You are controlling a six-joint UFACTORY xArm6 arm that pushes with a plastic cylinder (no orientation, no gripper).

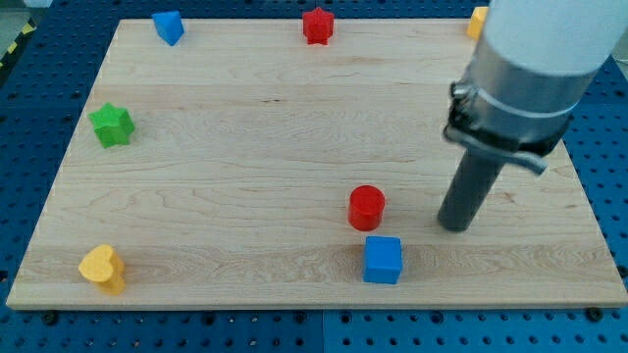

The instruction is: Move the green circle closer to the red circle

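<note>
Tip (454, 227) bare, holding nothing, touching no block, just right of red circle (367, 207). Green circle not visible, possibly hidden behind arm; only green star (112, 126) far left. Judgement: locate green circle first, approach from its far side, push slowly toward red, avoid blue cube (383, 260).

My tip (453, 226) rests right of the red circle (367, 207)
</note>
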